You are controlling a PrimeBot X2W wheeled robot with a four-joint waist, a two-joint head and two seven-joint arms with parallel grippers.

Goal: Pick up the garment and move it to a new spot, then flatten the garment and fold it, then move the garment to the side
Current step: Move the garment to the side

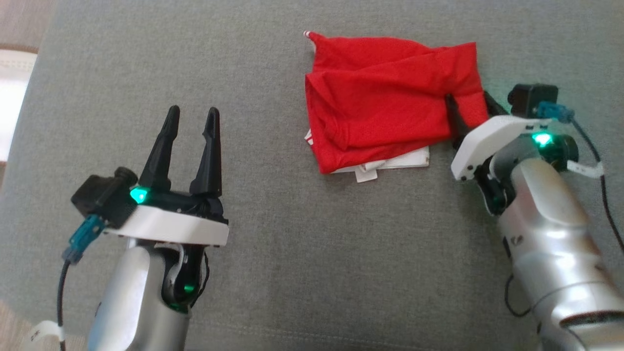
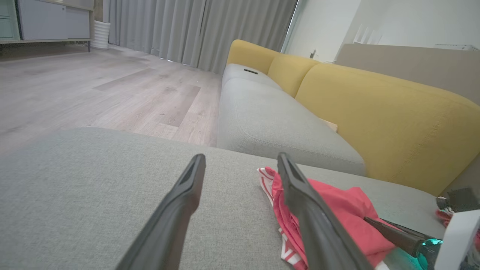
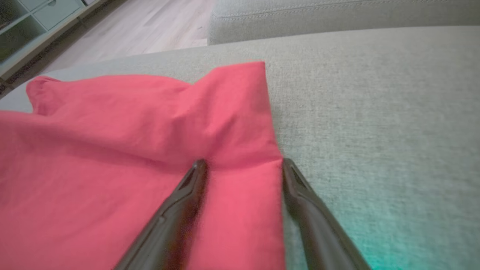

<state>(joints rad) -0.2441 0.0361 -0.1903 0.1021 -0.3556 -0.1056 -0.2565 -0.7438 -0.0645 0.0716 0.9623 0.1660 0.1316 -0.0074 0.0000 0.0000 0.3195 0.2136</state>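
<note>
Underneath all: grey woven cushion, a faint seam running along its six o'clock edge in the head view. Directly on it, toward one o'clock from centre: red garment, folded into a rumpled, rough rectangle. At the garment's six o'clock edge, white layer and small tags peeking out from beneath. At its eleven o'clock corner, striped tip.

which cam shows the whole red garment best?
Head view: the whole red garment is in frame, loosely folded on the grey cushion, white trim at its near edge. Right wrist view gives a close-up of one corner between the open right gripper's fingers. Left wrist view catches part of it behind the left gripper.
</note>
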